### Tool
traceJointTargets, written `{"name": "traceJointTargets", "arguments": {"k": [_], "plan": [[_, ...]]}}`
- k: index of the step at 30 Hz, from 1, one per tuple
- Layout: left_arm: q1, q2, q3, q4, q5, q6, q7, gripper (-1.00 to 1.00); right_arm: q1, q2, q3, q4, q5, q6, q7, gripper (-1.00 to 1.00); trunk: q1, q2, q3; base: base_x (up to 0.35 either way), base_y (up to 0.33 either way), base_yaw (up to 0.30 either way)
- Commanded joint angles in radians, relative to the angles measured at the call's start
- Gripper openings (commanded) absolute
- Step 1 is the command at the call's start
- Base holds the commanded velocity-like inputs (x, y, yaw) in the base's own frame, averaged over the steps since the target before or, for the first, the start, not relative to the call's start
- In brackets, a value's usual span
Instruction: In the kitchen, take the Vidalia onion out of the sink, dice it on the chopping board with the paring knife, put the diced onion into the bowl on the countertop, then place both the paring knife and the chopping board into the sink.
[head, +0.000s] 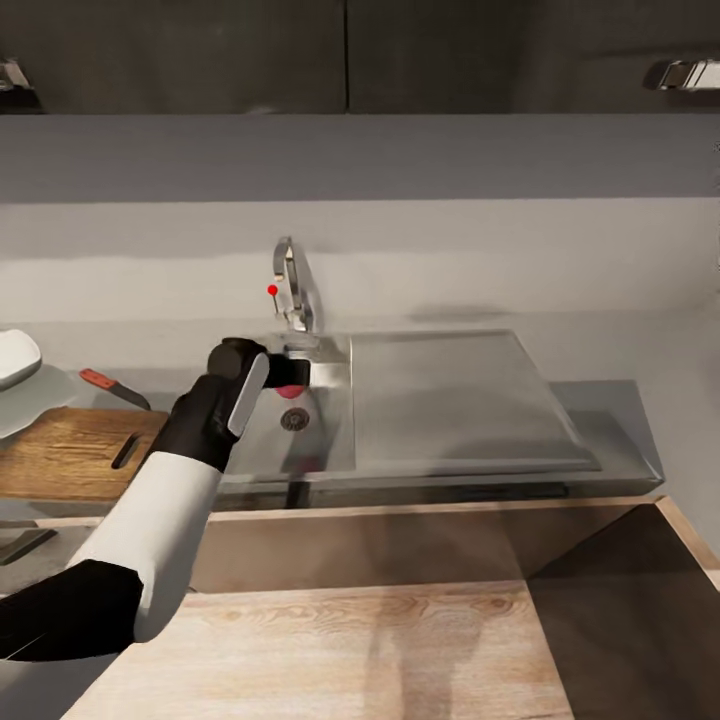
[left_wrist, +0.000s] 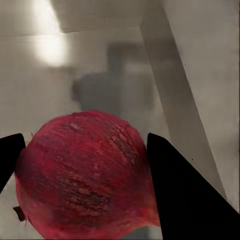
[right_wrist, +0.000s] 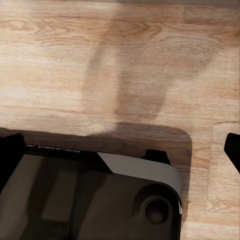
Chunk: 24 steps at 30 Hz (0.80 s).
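The left tool (head: 283, 374) clamps the dark-red onion (left_wrist: 85, 175) over the sink (head: 320, 420) – a round bulb, it could squirt out before reaching the chopping board (head: 75, 452); the right tool's fingers (right_wrist: 10, 155) are spread wide

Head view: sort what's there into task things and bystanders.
Job:
onion, in left pincer
sink
chopping board
paring knife
bowl
countertop

Lying about:
tap
wooden floor
wall cabinets
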Motion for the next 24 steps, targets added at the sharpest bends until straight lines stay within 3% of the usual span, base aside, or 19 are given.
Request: {"name": "traceJointTargets", "arguments": {"k": [1, 5, 10, 17, 24], "plan": [[0.038, 0.005, -0.001, -0.081, 0.005, 0.004, 0.005, -1.00, -0.001, 0.000, 0.007, 0.001, -0.006, -0.004, -0.001, 1.00, 0.000, -0.001, 0.000, 0.000, 0.000, 0.000], [0.144, 0.023, -0.001, -0.275, 0.005, 0.004, 0.004, -1.00, -0.001, 0.000, 0.007, 0.001, -0.007, -0.004, -0.001, 1.00, 0.000, -0.001, 0.007, 0.000, 0.000, 0.000], [0.265, 0.035, -0.002, -0.440, 0.005, 0.004, 0.002, -1.00, -0.001, 0.000, 0.007, 0.001, -0.007, -0.004, -0.001, 1.00, 0.000, -0.001, 0.015, 0.000, 0.000, 0.000], [0.286, 0.038, -0.002, -0.466, 0.005, 0.004, 0.001, -1.00, -0.001, 0.000, 0.007, 0.001, -0.006, -0.004, -0.001, 1.00, 0.000, -0.001, 0.026, 0.000, 0.013, 0.000], [0.287, 0.038, -0.002, -0.468, 0.005, 0.004, 0.001, -1.00, -0.001, 0.000, 0.007, 0.001, -0.007, -0.004, -0.001, 1.00, 0.000, -0.001, 0.037, 0.000, 0.192, 0.000]]}}
